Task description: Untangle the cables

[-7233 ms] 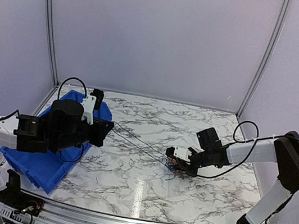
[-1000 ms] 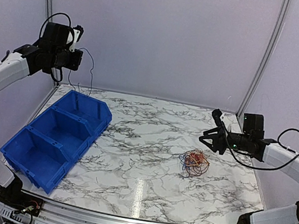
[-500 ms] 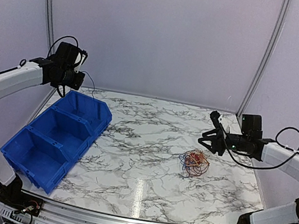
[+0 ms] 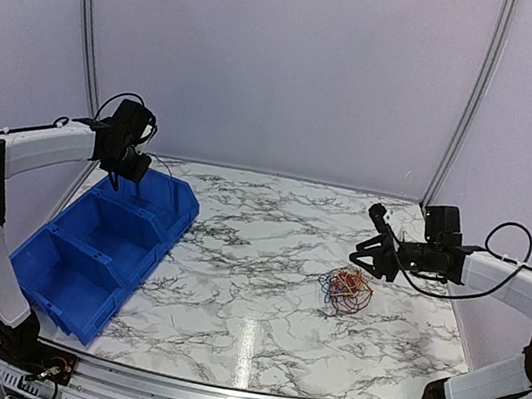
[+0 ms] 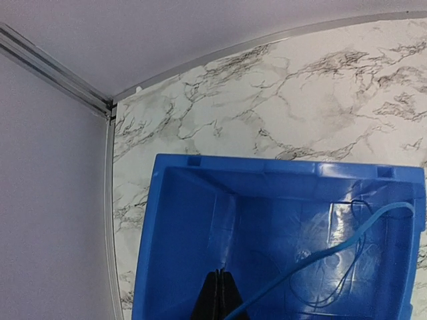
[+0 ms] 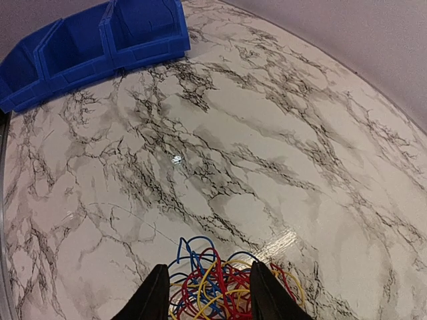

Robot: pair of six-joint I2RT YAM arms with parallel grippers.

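1. The left pincer (image 5: 219, 280) is at the tabletop's (image 4: 229, 305) 10 o'clock, over the far compartment of the blue bin (image 5: 267, 167). It is closed on a thin blue cable (image 5: 313, 260).
2. From the fingertips that cable runs toward 2 o'clock, then bends down inside the compartment, where a thin dark loop (image 5: 360, 220) lies beside it.
3. The tangle (image 4: 345, 290) of red, orange, yellow and blue cables sits on the tabletop at 3 o'clock, well apart from the bin.
4. The right pincer (image 6: 208, 270) hovers near the tangle's 1 o'clock. Its jaws stand apart and grip nothing. In the wrist view the tangle shows between its 2 fingers (image 6: 155, 297).
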